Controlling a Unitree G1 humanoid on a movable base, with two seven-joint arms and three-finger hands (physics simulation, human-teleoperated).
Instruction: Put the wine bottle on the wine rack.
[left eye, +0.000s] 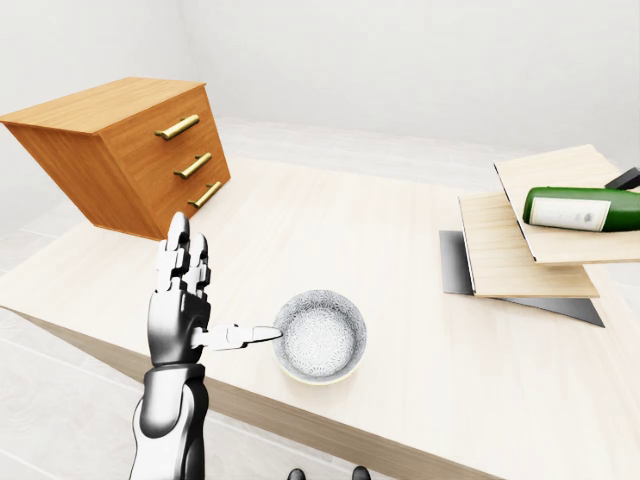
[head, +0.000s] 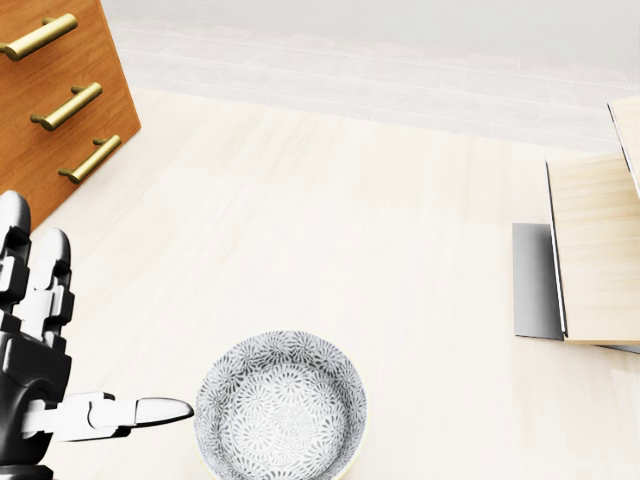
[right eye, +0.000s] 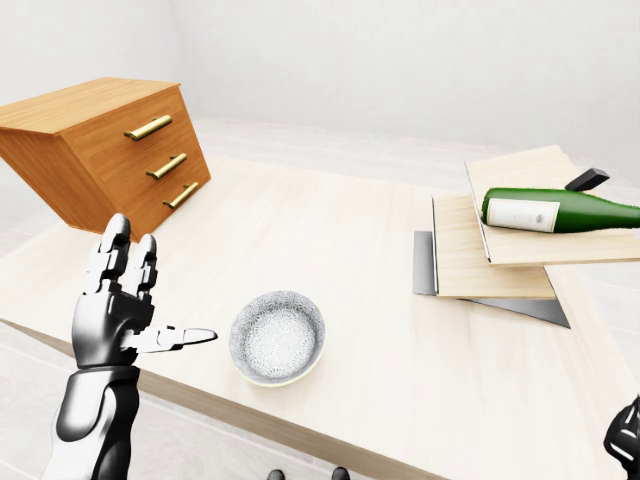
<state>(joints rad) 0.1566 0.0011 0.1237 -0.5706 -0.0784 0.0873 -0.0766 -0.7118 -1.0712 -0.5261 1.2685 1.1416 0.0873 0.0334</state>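
Observation:
A green wine bottle (right eye: 560, 211) with a white label lies on its side on the upper wooden shelf of the stepped wine rack (right eye: 480, 255), at the right of the right-eye view. My left hand (left eye: 215, 295) is open and empty, fingers upright and thumb pointing right, far to the left of the rack. Only a dark sliver of my right hand (right eye: 626, 440) shows at the bottom right edge of the right-eye view, and its fingers are hidden.
A patterned grey bowl (left eye: 319, 336) sits on the pale wooden table (left eye: 330, 230), just right of my left thumb. A wooden chest of drawers (left eye: 130, 150) with brass handles stands at the upper left. The rack rests on a grey base plate (right eye: 424, 265).

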